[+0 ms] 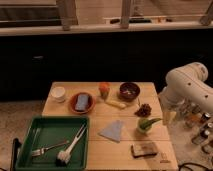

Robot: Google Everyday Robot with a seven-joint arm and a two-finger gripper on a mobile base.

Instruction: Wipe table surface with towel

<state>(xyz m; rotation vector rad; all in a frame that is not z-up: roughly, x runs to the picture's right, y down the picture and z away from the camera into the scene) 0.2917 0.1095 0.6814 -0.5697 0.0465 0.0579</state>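
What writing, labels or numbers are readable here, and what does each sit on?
No text here can be read.
Small dark mark on the light wooden table's front right corner: too blurred to read.
Labels on the small bottles right of the table: too blurred to read.
The white robot gripper, beside the table's right edge, and the blue-grey cloth towel show no writing.

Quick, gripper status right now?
Gripper: beside the table's right edge, open or closed cannot be told; towel lies on the table, apart from it.
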